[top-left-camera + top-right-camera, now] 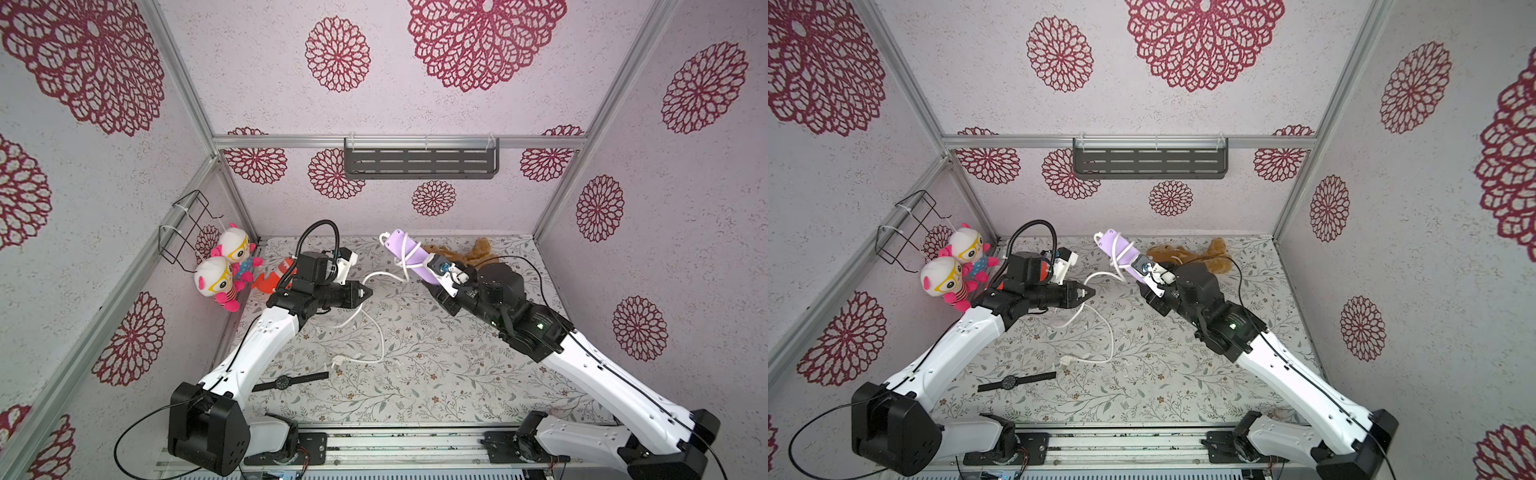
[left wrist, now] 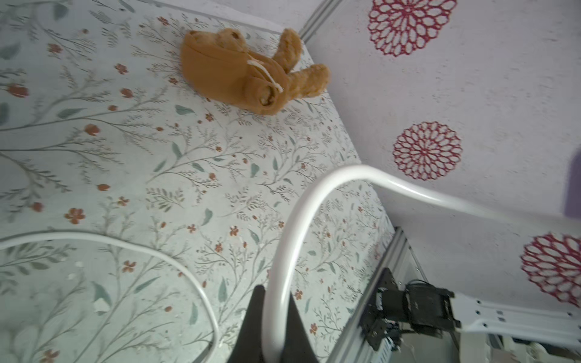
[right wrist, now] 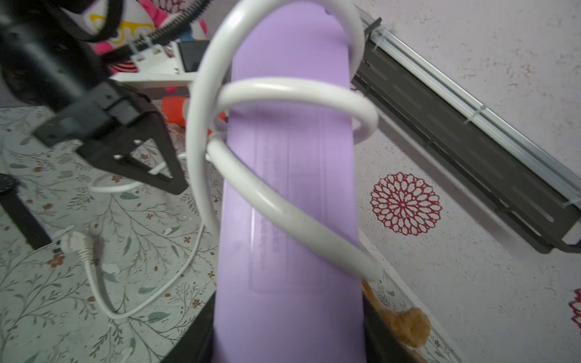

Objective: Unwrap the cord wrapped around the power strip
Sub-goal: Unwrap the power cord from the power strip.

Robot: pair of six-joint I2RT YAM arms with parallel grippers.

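Observation:
The lavender power strip (image 1: 419, 269) (image 1: 1115, 243) is tilted up off the table, its plain back filling the right wrist view (image 3: 289, 195). My right gripper (image 1: 430, 277) (image 1: 1140, 274) (image 3: 287, 330) is shut on its lower end. The white cord (image 1: 382, 273) (image 1: 1100, 274) (image 3: 283, 94) still loops around the strip's upper half. One stretch runs to my left gripper (image 1: 368, 293) (image 1: 1090, 292) (image 2: 275, 301), which is shut on the cord (image 2: 292, 226). The rest trails over the table to the white plug (image 1: 337, 360) (image 1: 1065, 360) (image 3: 75, 245).
A black wristwatch (image 1: 286, 380) lies near the front left. A brown plush bear (image 1: 465, 253) (image 2: 248, 69) lies behind the right arm. Two white-and-pink dolls (image 1: 224, 266), an orange toy (image 1: 274, 278) and a wire basket (image 1: 183, 224) sit at the left wall. A dark shelf (image 1: 419, 160) hangs on the back wall.

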